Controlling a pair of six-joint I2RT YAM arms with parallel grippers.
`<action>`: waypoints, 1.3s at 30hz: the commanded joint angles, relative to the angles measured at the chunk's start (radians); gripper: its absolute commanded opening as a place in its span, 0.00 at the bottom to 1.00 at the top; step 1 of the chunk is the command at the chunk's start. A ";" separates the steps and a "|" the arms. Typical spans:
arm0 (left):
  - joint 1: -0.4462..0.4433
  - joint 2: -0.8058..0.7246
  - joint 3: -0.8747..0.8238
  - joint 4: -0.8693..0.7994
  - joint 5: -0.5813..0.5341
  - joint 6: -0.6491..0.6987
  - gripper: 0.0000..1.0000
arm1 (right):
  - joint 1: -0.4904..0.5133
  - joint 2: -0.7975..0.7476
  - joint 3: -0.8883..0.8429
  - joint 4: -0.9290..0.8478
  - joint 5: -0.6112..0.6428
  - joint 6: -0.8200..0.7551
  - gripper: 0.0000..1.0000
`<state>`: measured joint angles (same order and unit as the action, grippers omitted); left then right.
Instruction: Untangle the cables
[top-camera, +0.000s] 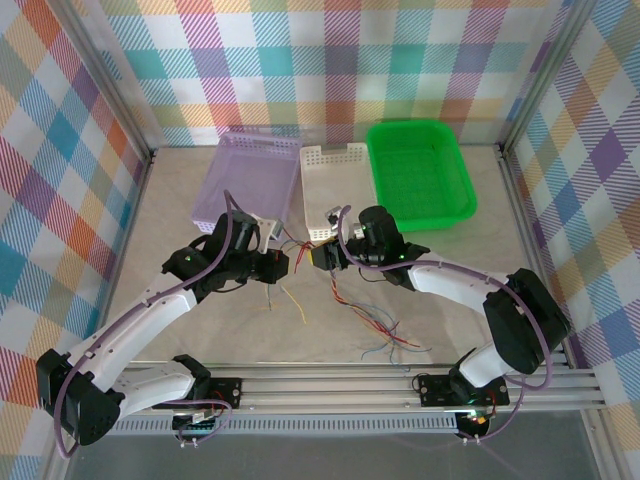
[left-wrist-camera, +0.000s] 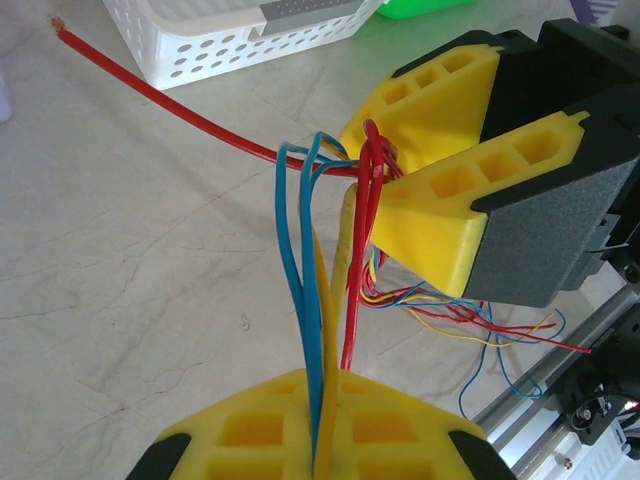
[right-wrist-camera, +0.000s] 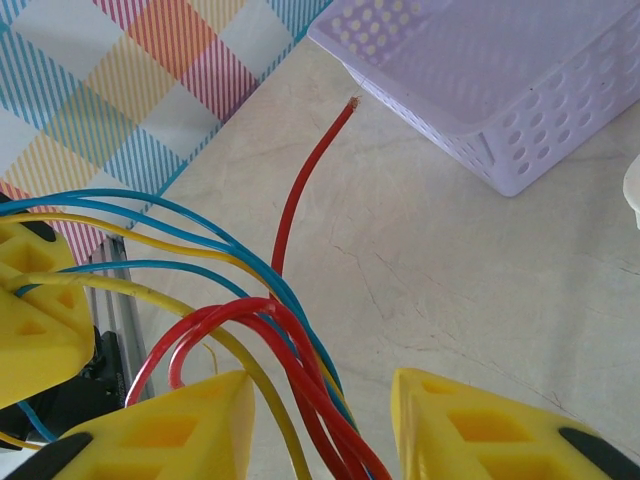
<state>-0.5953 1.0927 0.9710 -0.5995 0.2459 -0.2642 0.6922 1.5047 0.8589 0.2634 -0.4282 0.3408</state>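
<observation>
The cables (top-camera: 365, 322) are thin red, blue and yellow wires, bunched between my two grippers at mid-table and trailing loose toward the front right. My left gripper (top-camera: 281, 265) is shut on blue and yellow cables (left-wrist-camera: 305, 270), which run up out of its closed yellow fingertips (left-wrist-camera: 322, 400). My right gripper (top-camera: 318, 257) faces it a short way off. Its yellow fingers (right-wrist-camera: 185, 430) stand apart, and a bundle of red, blue and yellow cables (right-wrist-camera: 300, 350) passes through the gap unpinched. One red cable (right-wrist-camera: 300, 190) sticks out with a free end toward the purple basket.
A purple basket (top-camera: 250, 180), a white perforated basket (top-camera: 330, 170) and a green tray (top-camera: 420, 175) stand along the back. Checked walls close the sides. An aluminium rail (top-camera: 400, 385) runs along the front edge by the arm bases.
</observation>
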 joint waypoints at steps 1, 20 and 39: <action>-0.018 -0.004 0.000 -0.015 0.012 0.023 0.00 | -0.015 -0.011 0.017 0.049 -0.013 0.015 0.39; -0.035 0.011 0.011 -0.036 -0.009 0.036 0.00 | -0.042 -0.084 0.030 0.005 -0.085 0.015 0.53; -0.039 -0.002 0.006 -0.032 -0.012 0.035 0.00 | -0.053 -0.028 0.055 -0.093 -0.099 -0.075 0.49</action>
<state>-0.6197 1.1042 0.9710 -0.6262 0.2420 -0.2451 0.6468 1.4586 0.8886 0.1745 -0.4931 0.2943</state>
